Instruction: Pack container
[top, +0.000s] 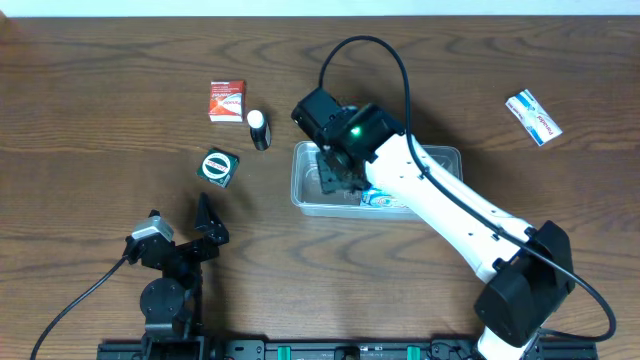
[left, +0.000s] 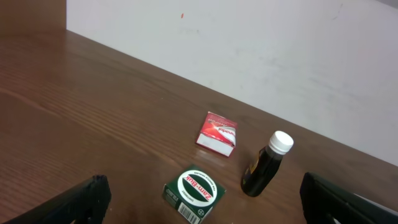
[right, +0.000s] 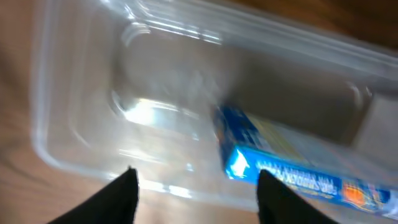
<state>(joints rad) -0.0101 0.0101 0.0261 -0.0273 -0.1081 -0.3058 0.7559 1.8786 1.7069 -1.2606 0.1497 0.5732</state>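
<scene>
Right gripper (fingers parted) just over container

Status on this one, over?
Left gripper open, empty. Right gripper open, empty, over container. Blue box lying inside. Nothing blocking.

The clear, shallow, round-cornered container sits upright on the bench directly beneath the right pincer, a blue box lying inside it.
</scene>
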